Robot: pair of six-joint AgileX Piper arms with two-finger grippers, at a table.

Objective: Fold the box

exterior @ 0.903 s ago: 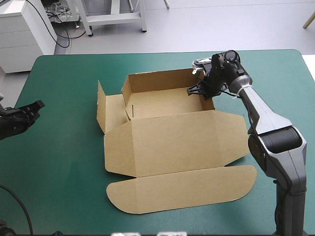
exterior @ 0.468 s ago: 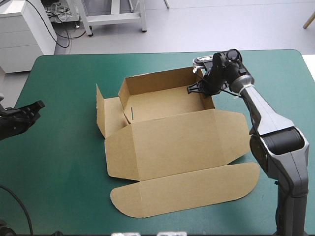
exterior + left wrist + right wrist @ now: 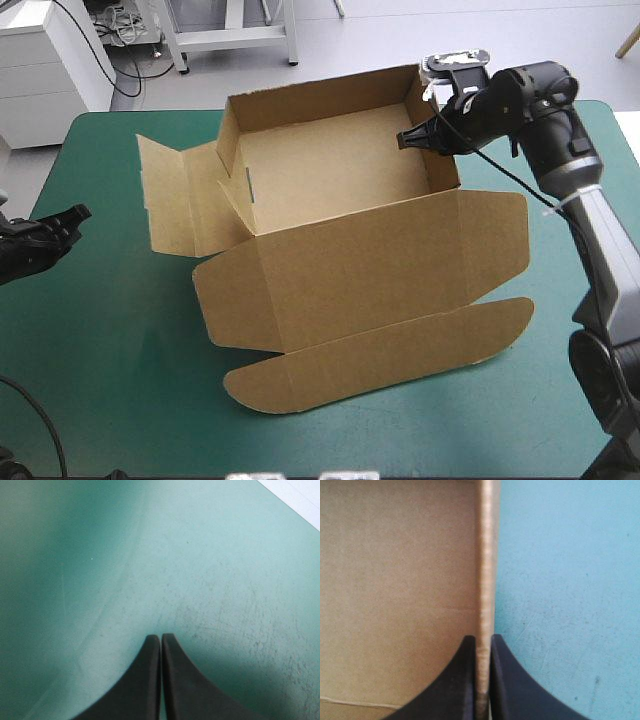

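Observation:
The brown box (image 3: 340, 190) is an open tray tilted up off the table, its lid (image 3: 370, 270) and front flap (image 3: 380, 365) spread toward the near edge. My right gripper (image 3: 430, 135) is shut on the box's right wall, one finger inside and one outside. In the right wrist view the wall's edge (image 3: 485, 580) runs straight out from between the black fingertips of the right gripper (image 3: 482, 645), board on one side and teal-green cover on the other. My left gripper (image 3: 60, 225) is held above the table near its left edge, shut on nothing; the left gripper (image 3: 160, 642) points at bare cover.
A side flap (image 3: 175, 205) of the box stands out to the left. The table's (image 3: 110, 330) left part and near right corner are bare teal-green cover.
My right gripper has risen and moved toward the far right, lifting the box's tray end with it. The box has tilted up and shifted; the left side flap swung outward. The left arm stayed still.

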